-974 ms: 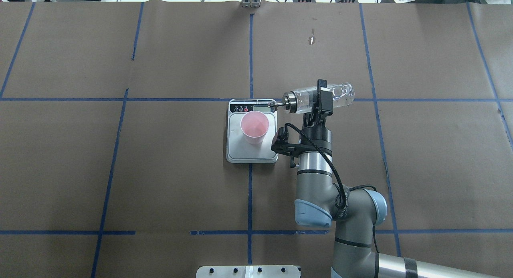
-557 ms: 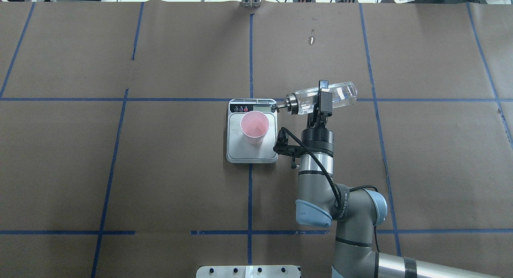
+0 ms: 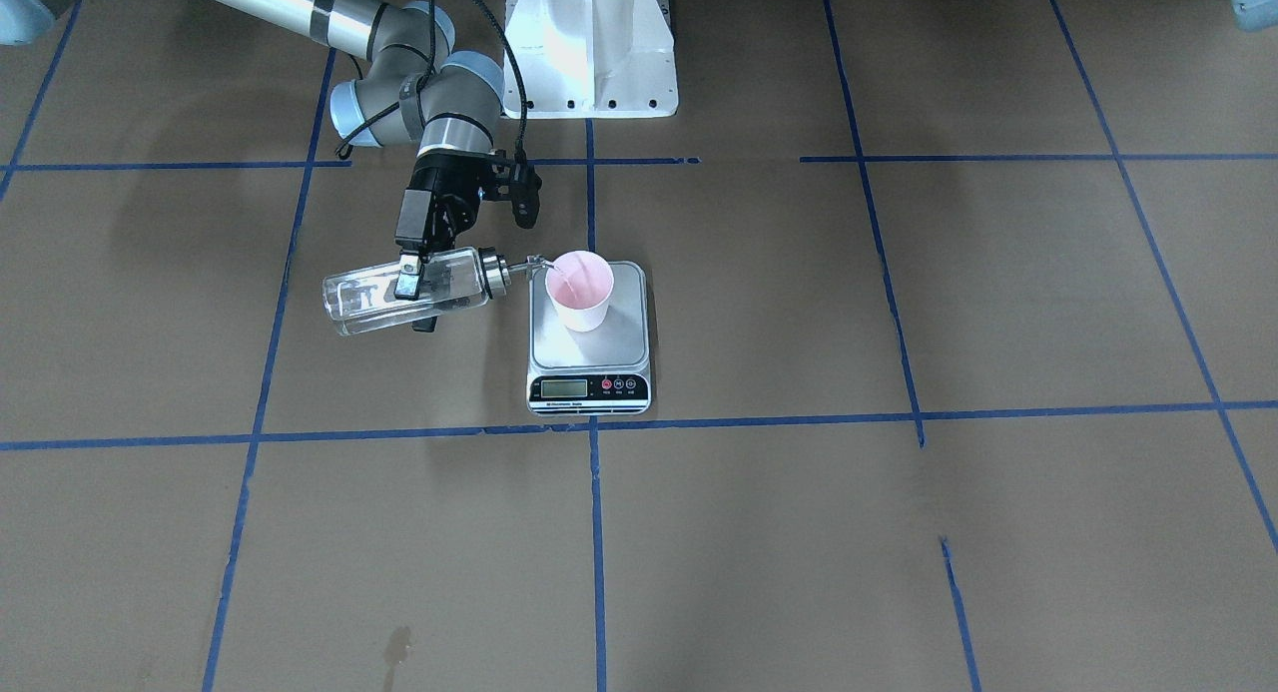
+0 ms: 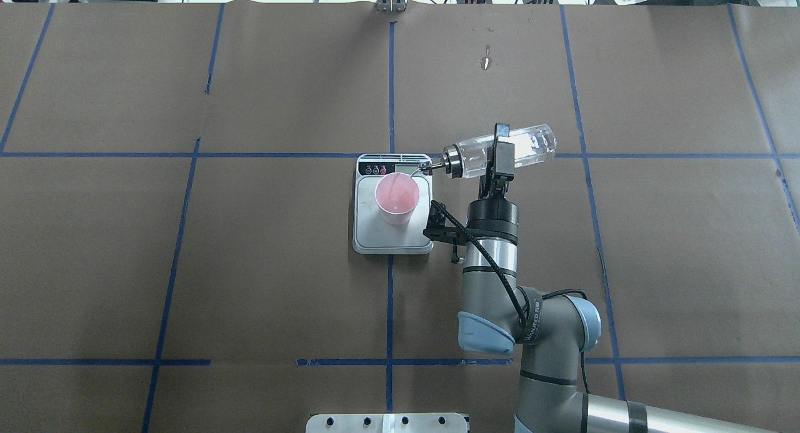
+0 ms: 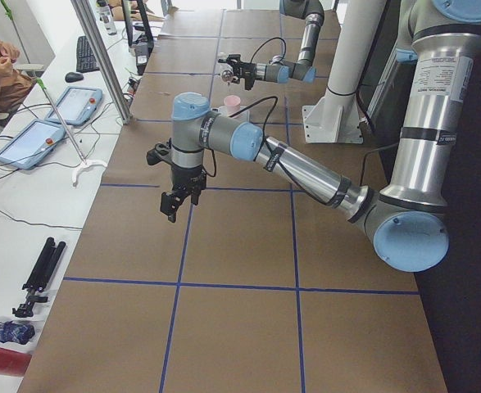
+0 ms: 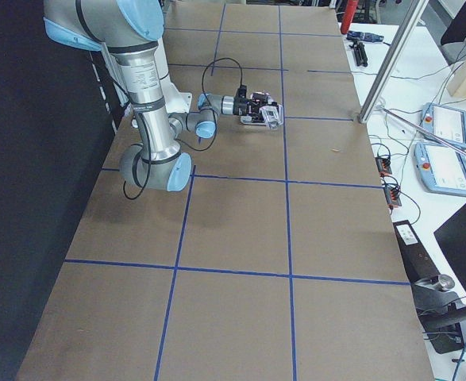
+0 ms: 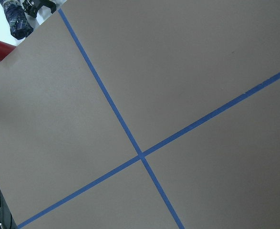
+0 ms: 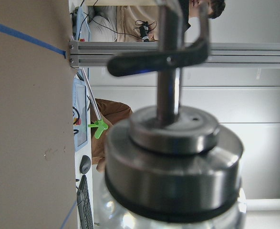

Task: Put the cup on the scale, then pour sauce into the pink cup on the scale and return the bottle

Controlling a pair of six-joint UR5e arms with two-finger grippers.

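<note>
one bottle (image 4: 531,144), lying near-level, spout at cup (image 4: 396,197) rim.
right gripper (image 4: 502,149) clenched on it; cup sits on scale (image 4: 364,234).

scale (image 3: 589,350): display digits too small to read
left gripper (image 5: 173,209): side view only, open
bottle (image 8: 173,162): blurred in right wrist view, cut by bottom edge
</note>
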